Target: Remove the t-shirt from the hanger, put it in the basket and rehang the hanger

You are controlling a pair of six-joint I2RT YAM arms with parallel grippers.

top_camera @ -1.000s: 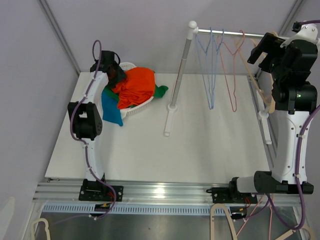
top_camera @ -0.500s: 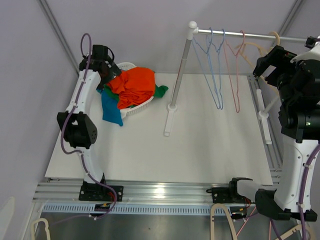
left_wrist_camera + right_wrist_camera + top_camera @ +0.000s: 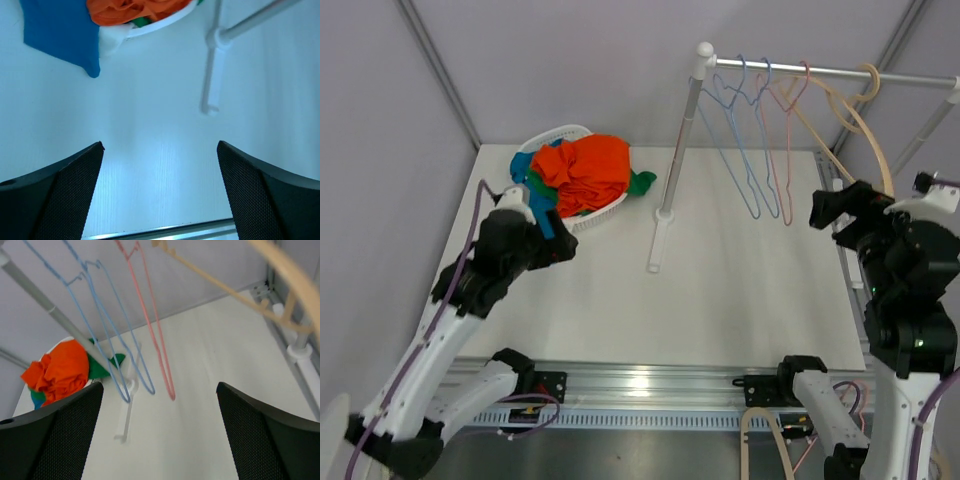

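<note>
Top external: orange t-shirt lies bunched in basket, off the hangers. Left gripper fingers spread, empty, above table. Right gripper spread too, near wooden hanger.

Cloth t-shirt (matt, creased).
</note>
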